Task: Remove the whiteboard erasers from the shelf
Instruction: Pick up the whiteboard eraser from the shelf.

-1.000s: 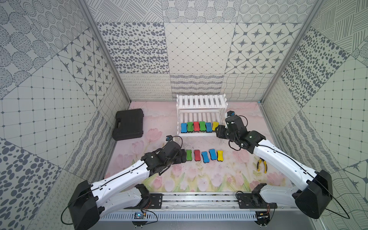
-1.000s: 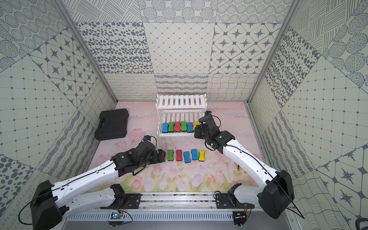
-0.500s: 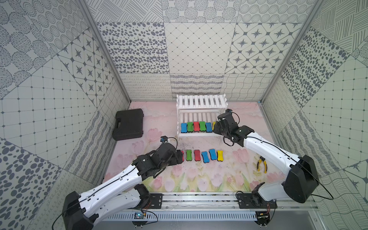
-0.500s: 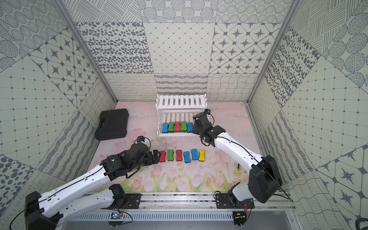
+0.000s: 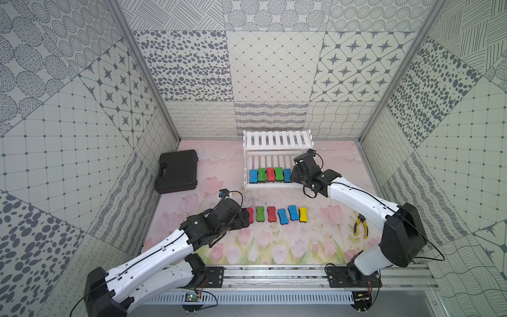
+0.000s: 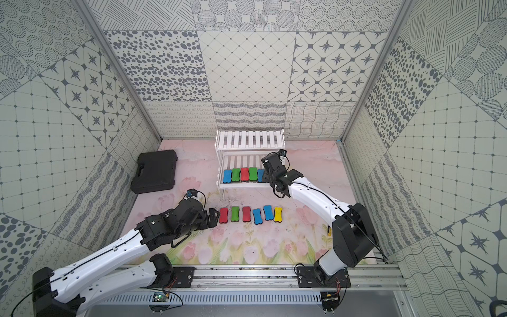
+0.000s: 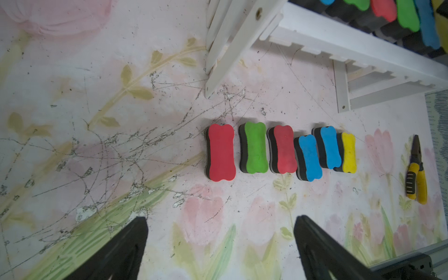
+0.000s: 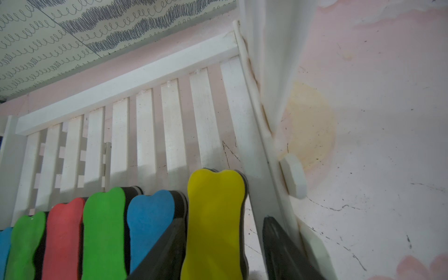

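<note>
Loosely, the yellow bone-shaped foam eraser with dark felt base is straddled by the right gripper on the lower tier of the white slatted shelf; the left gripper is spread wide, empty.

erasers: red, green, blue, yellow | shelf: white | case: black | mat: pink floral

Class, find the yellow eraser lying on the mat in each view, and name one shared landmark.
In a top view: yellow eraser, right end of the row on the mat.
In a top view: same spot.
Left wrist: row end nearest the pliers.
Right wrist: not in it.
Landmark: the shelf, in all four.
</note>
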Controlling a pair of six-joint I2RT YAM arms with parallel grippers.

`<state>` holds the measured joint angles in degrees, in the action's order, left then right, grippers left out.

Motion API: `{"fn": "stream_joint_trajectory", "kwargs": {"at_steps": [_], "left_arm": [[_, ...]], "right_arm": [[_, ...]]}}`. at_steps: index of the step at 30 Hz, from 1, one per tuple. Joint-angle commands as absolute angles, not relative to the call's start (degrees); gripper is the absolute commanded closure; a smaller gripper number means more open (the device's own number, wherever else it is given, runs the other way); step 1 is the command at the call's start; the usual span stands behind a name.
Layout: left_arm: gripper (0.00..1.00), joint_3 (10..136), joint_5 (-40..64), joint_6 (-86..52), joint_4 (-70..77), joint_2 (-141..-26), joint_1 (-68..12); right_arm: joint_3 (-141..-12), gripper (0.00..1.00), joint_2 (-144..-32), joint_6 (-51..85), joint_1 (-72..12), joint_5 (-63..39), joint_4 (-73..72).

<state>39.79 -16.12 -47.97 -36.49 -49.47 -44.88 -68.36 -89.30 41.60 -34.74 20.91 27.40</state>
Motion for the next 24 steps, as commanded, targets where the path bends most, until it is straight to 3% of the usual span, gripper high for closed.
{"fn": "stream_joint_trajectory", "kwargs": {"at_steps": [1, 6, 14, 24], "left_arm": [[0.01, 39.5, -17.4, -48.5, -38.1, -48.9, -44.9], [0.01, 39.2, -17.4, -48.7, -38.2, -48.9, -44.9], [0.01, 38.8, -16.8, -48.9, -38.0, -49.5, -44.9], [0.01, 38.3, -16.0, -48.8, -37.8, -49.6, -44.8]], "right_arm": [[-70.0, 0.43, -90.6, 41.7, -34.6, 21.8, 26.0], [-69.5, 0.45, -91.6, 41.4, -34.6, 21.4, 26.1], [-69.3, 0.59, -88.8, 38.1, -34.5, 20.2, 25.9], [-59.4, 0.60, -70.5, 35.5, -34.9, 12.2, 27.5]]}}
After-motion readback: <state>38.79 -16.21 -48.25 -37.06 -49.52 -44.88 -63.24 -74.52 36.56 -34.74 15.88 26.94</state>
